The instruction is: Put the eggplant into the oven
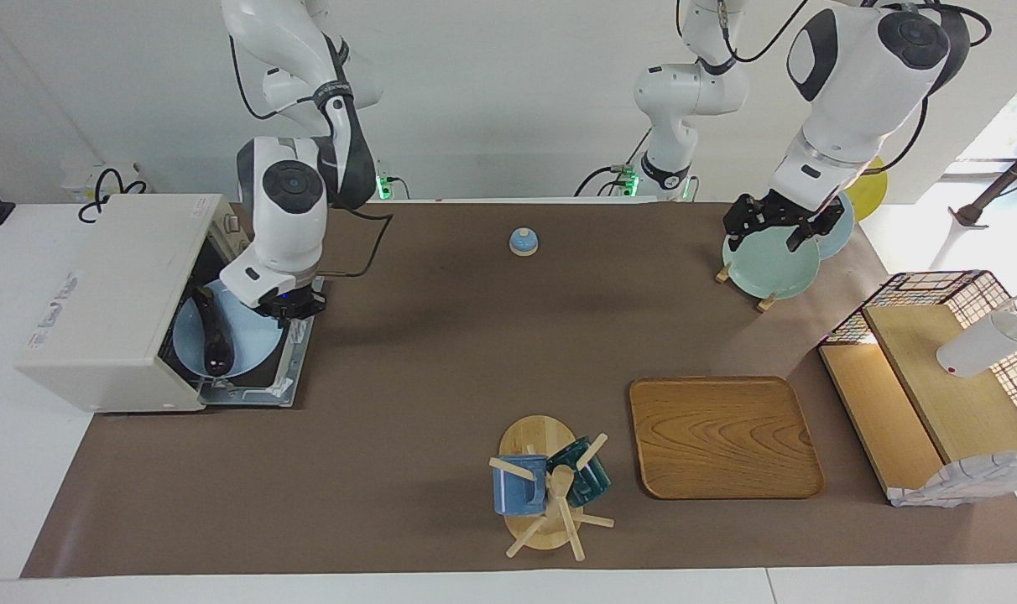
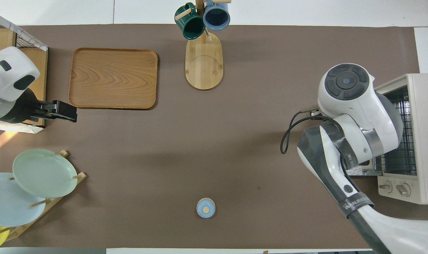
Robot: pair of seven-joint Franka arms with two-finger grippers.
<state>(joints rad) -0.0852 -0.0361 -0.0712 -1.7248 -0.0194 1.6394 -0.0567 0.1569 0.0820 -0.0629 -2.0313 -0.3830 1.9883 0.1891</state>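
eggplant (image 1: 215, 330) on blue plate (image 1: 252, 348) at oven (image 1: 110, 294) mouth — plate rim pinched in right gripper (image 1: 292, 307) — left gripper (image 1: 775, 220) spread wide near green plate (image 1: 769, 264).

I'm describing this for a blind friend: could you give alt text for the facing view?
The right gripper holds a blue plate carrying the eggplant at the open oven. The left gripper waits near a plate rack.

We see a glossy purple-black eggplant (image 1: 215, 335) on a pale blue round plate (image 1: 252, 348) at the off-white boxy oven (image 1: 97, 294). We note a brown table covering (image 1: 408, 403), a honey-grained wooden tray (image 1: 724, 436), and blue (image 1: 513, 491) and dark green (image 1: 588, 474) mugs.
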